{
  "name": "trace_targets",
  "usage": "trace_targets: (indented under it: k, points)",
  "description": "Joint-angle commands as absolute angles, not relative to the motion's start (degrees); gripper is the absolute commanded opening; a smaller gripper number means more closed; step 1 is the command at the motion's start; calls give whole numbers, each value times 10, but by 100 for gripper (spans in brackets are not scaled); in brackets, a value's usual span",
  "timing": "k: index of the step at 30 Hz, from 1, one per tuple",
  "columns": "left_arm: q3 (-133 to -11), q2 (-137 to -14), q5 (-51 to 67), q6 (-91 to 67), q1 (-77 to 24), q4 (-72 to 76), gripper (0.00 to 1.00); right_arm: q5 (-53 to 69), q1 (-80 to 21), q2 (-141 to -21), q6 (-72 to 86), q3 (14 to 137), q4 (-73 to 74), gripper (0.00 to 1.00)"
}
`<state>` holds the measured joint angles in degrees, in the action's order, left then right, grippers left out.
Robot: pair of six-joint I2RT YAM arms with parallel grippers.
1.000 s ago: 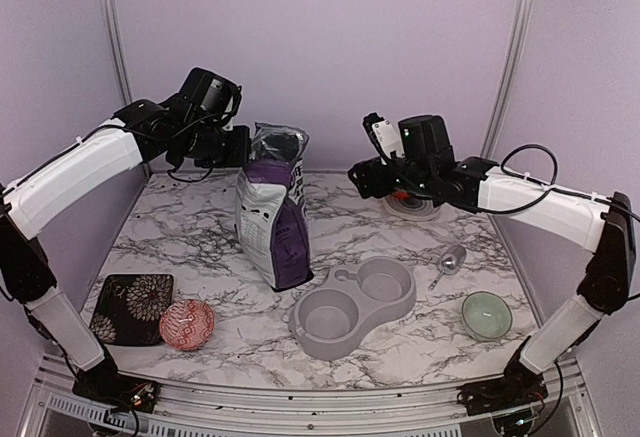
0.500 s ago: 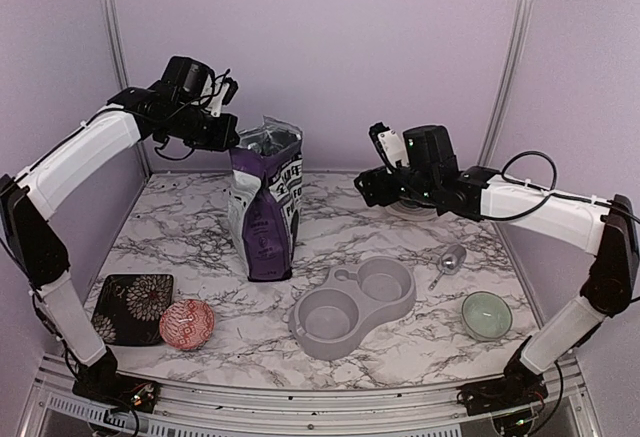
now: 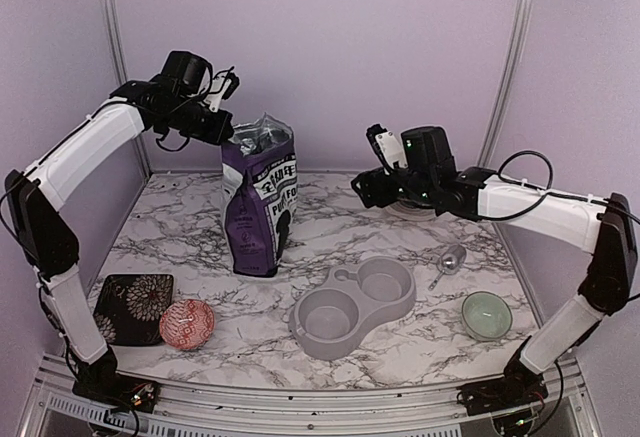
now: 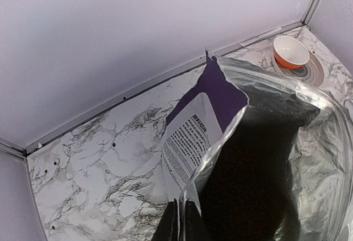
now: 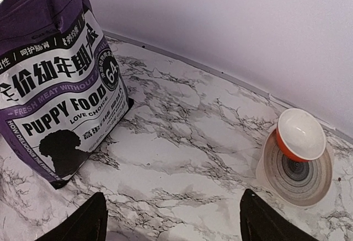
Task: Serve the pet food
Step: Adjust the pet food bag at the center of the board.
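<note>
Pet food (image 4: 248, 177) inside open bag (image 4: 193, 136), left wrist view only, hidden overhead

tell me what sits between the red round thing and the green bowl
The grey double feeder, both wells empty, lies between them; the top view shows it.

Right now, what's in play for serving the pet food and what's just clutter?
Job: pet food in the purple bag, left claw on its rim, grey double feeder, metal scoop.
Clutter: red patterned round object, floral tray, green bowl, orange bowl.
</note>
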<state>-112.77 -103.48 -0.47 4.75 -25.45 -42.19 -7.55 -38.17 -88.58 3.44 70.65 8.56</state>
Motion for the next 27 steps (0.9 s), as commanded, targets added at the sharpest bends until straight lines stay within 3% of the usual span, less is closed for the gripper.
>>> trace_targets:
  k: [1, 5, 11, 15, 16, 22, 27]
  points:
    - [-1142, -1022, -29, 63, -250, -393, 15, -57, -376, -901, 48, 737, 78, 79]
    - [-1135, -1003, -44, 64, -250, -392, 29, -55, -376, -910, 49, 749, 81, 79]
    - [-1069, -950, -79, 69, -250, -357, 70, -55, -376, -920, 54, 766, 81, 79]
    - [-1006, -903, -98, 35, -250, -317, 86, -48, -376, -925, 58, 773, 78, 79]
    - [-996, -891, -99, 27, -250, -310, 96, -46, -376, -927, 58, 775, 78, 79]
    - [-855, -777, -105, 44, -250, -195, 99, -38, -376, -941, 63, 792, 84, 79]
    - [-842, -729, -83, 27, -250, -222, 99, -35, -376, -943, 67, 797, 92, 79]
